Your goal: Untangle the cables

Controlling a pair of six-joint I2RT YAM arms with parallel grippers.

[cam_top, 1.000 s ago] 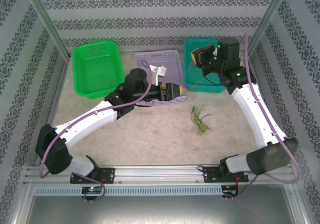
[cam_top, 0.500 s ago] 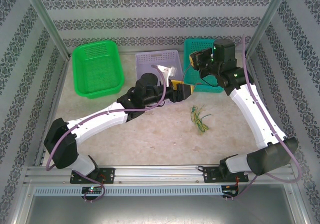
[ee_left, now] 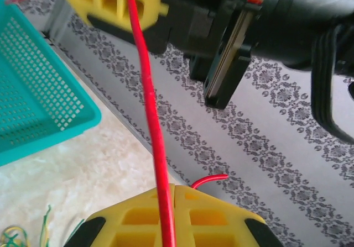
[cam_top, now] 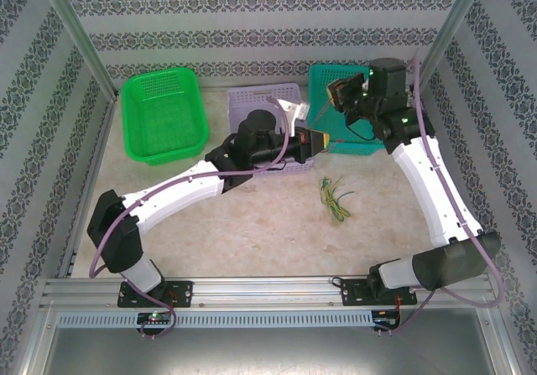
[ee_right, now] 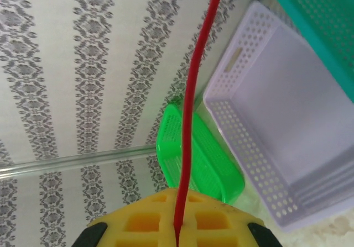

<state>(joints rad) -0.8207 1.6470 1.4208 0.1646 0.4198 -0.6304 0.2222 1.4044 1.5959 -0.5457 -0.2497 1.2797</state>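
"Baskets, left to right?"

"Green basket [cam_top: 164, 115] at ten o'clock on the table [cam_top: 252, 224], lavender basket [cam_top: 267, 106] at twelve, teal basket [cam_top: 331, 85] at one."

"Left gripper [cam_top: 323, 141]?"

"Over the near right corner of the lavender basket, pointing toward three. Its wrist view shows the yellow fingers [ee_left: 138, 219] pinched together on a red cable [ee_left: 152, 120]. A short tail curls out of the seam toward two o'clock."

"Where does that cable run?"

"Up to eleven o'clock in that view, across the opposite yellow fingers [ee_left: 149, 4]."

"And the rest?"

"The loose cables [cam_top: 334, 197], yellow and green, lie in a small knot on the table at about three o'clock from its centre. They are well apart from both arms and outside every basket."

"Right gripper [cam_top: 336, 92]?"

"Above the teal basket at one o'clock. In its own view the fingers [ee_right: 221, 225] are clamped narrow on the same red cable [ee_right: 191, 120], which rises toward twelve."
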